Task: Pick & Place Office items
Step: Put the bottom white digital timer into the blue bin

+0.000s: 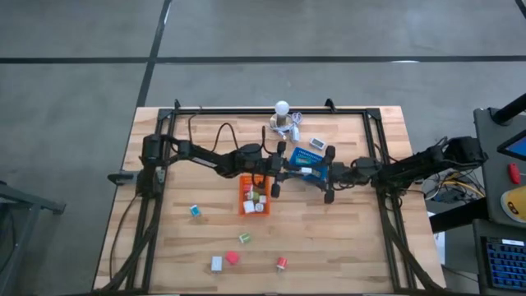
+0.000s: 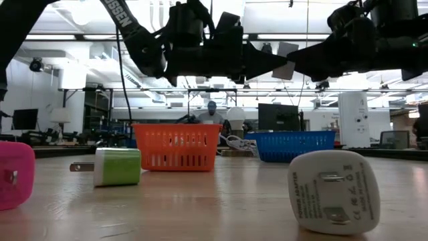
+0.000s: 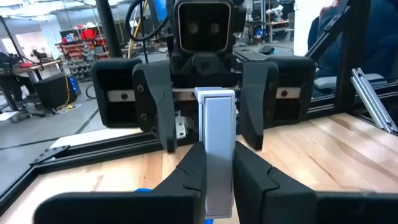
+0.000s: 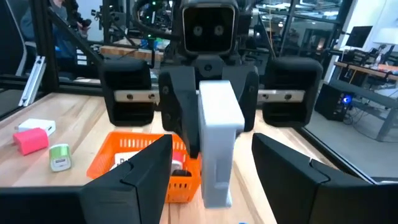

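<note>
Left gripper hangs above the blue tray, jaws clamped on a white adapter block at table centre. At its three o'clock the right gripper faces it, fingers part open around the same block.

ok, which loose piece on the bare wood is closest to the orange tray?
The small green-and-white block, right by the orange slotted tray; the other loose pieces lie farther off.
</note>
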### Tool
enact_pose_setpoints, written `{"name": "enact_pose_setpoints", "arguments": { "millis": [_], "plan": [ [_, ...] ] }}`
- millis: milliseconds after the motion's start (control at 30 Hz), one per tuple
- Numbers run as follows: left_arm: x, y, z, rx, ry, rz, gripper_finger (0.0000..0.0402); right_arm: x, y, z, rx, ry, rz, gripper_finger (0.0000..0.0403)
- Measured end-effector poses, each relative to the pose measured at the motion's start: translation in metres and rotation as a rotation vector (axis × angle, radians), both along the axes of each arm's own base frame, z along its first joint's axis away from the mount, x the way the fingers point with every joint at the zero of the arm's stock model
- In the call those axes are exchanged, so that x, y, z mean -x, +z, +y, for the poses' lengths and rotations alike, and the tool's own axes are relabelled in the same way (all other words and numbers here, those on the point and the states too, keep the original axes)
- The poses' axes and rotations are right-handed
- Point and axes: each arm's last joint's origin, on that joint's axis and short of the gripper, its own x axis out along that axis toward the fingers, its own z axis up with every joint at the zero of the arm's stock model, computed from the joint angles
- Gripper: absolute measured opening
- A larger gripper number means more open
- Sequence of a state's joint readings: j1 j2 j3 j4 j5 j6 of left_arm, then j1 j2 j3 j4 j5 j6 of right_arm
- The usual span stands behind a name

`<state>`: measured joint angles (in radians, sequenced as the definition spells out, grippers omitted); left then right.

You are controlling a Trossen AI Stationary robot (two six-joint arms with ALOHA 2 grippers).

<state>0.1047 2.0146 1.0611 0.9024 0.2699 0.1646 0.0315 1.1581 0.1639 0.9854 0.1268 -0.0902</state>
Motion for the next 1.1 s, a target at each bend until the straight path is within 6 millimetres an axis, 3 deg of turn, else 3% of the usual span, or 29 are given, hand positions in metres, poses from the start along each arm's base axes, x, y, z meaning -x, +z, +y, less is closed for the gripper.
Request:
{"name": "enact_pose_setpoints", "arguments": {
  "millis": [400, 500, 700, 1100],
  "plan": [
    [0.000, -0.002, 0.000, -0.006, 0.000, 0.012, 0.0044, -0.003, 0.006, 0.000, 0.009, -0.003, -0.017, 0.0206],
    [0.000, -0.002, 0.000, -0.006, 0.000, 0.012, 0.0044, -0.004, 0.006, 0.000, 0.009, -0.003, -0.010, 0.0168],
    [0.000, -0.004, 0.000, -0.008, -0.008, 0.018, 0.0044, -0.008, 0.006, 0.001, 0.021, 0.006, 0.043, 0.0042],
    [0.001, -0.005, 0.001, -0.012, -0.004, 0.027, 0.0044, -0.012, 0.008, 0.000, 0.017, -0.024, 0.080, 0.0046]
  ]
}}
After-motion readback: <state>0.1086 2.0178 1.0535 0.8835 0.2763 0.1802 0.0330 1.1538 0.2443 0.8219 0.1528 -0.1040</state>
